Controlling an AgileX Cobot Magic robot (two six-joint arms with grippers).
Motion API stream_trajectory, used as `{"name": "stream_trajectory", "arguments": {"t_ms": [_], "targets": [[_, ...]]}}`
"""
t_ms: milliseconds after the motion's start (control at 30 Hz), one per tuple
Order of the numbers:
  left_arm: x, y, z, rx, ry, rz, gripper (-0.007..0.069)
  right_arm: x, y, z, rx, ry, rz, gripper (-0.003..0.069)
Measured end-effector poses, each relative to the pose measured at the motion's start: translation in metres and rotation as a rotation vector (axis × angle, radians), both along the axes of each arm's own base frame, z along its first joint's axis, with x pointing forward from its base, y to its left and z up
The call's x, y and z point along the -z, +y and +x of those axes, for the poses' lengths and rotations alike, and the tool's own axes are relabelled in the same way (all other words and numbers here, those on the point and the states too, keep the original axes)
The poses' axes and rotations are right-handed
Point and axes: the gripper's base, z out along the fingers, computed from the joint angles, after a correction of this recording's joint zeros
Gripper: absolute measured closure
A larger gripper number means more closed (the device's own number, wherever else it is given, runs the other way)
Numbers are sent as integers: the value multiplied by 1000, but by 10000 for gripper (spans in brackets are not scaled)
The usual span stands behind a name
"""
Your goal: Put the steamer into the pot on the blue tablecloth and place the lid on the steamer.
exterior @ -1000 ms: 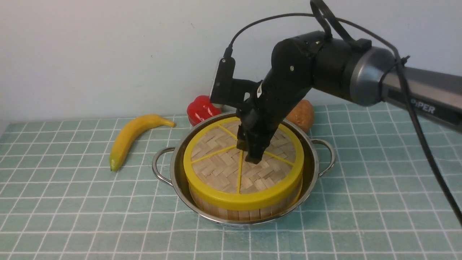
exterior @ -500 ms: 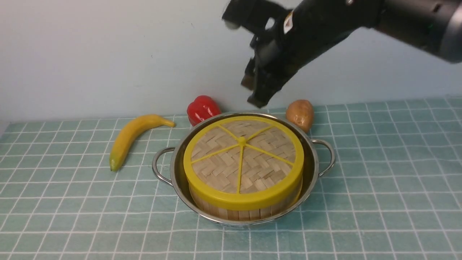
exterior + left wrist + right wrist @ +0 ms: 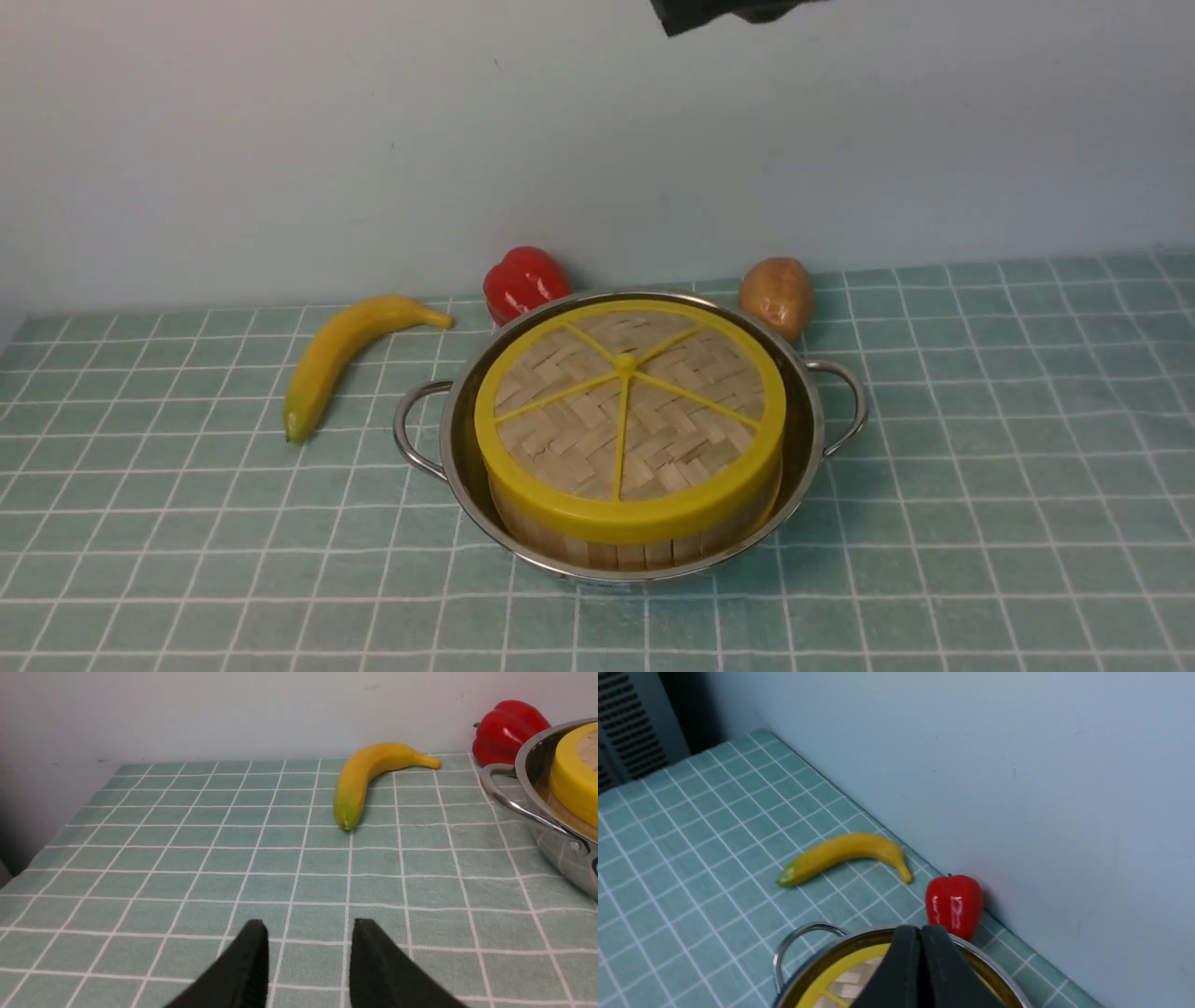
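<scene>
Front view, mid-frame: the lid caps the steamer in the pot; my right hand, pressed together and empty, should retreat straight, disturbing nothing.

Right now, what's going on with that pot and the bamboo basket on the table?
Nothing is being handled at this moment. The steamer sits inside the pot on the blue tablecloth, and the lid rests flat on top of it. The right hand is shut and empty, high above the pot near the top of the front view. The left hand hangs open over bare cloth off to the side. A banana, a red pepper and a potato lie untouched nearby.
</scene>
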Motion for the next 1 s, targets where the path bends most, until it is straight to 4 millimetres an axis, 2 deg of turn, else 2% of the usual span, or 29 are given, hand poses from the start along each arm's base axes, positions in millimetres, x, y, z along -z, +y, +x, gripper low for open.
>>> {"name": "stream_trajectory", "arguments": {"t_ms": [167,233,300,333,367,467,500,533,600,667,700,767,800,900,967,1000], "targets": [[0,0,0,0,0,0,382,5,-9,-6,15,-16,-59,652],[0,0,0,0,0,0,382,16,-27,-24,43,-2,-116,645],[0,0,0,0,0,0,382,23,-53,-50,93,3,-123,634],[0,0,0,0,0,0,382,30,-55,-52,98,16,-131,632],[0,0,0,0,0,0,382,35,-67,-62,127,24,-122,628],[0,0,0,0,0,0,382,54,-112,-102,247,34,-36,614],[0,0,0,0,0,0,382,69,-130,-117,307,34,6,607],[0,0,0,0,0,0,382,75,-146,-133,364,6,63,602],[0,0,0,0,0,0,382,95,-168,-157,447,-51,135,593],[0,0,0,0,0,0,382,107,-183,-178,506,-142,201,585],[0,0,0,0,0,0,382,109,-189,-187,530,-184,228,582],[0,0,0,0,0,0,382,126,-201,-205,602,-260,263,573],[0,0,0,0,0,0,382,128,-201,-207,601,-265,266,573],[0,0,0,0,0,0,382,162,-211,-226,686,-337,287,564],[0,0,0,0,0,0,382,172,-212,-230,698,-356,293,561],[0,0,0,0,0,0,382,192,-213,-233,704,-372,290,557]]}}
